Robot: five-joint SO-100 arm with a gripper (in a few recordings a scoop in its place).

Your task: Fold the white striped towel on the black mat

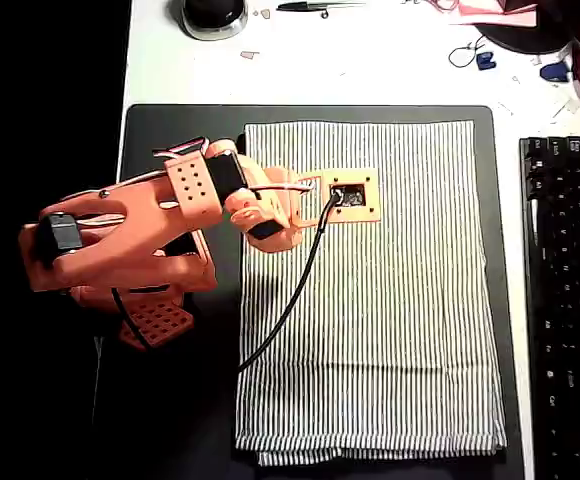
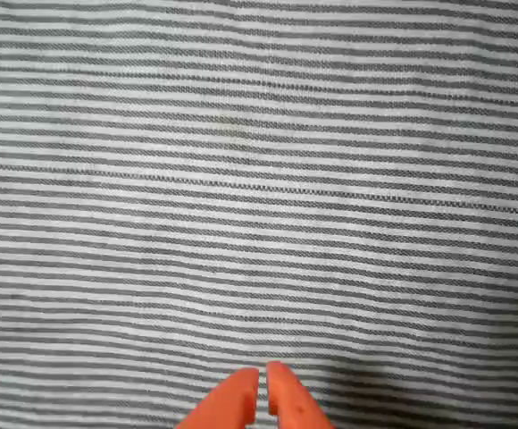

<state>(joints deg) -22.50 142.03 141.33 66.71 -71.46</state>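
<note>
1. Far left of the overhead view: the orange plastic robot arm reaches rightward from the frame's left middle, its base over the left strip of the large flat matte black mat.
2. A thin black cable loops down from the wrist across the cloth's left side.
3. Centre: the large white cloth towel with fine dark pinstripes lies flat on the mat, filling its middle and right, from near the top edge to the bottom of the frame; a layered edge shows along the bottom.
4. The wrist camera housing sits over the towel's upper-left part.
5. In the wrist view, the orange two-finger gripper pokes up at bottom centre, fingertips nearly together with only a sliver between, nothing clamped, stripes running straight beneath.
6. Far right of the overhead view: a black keyboard beside the mat.
</note>
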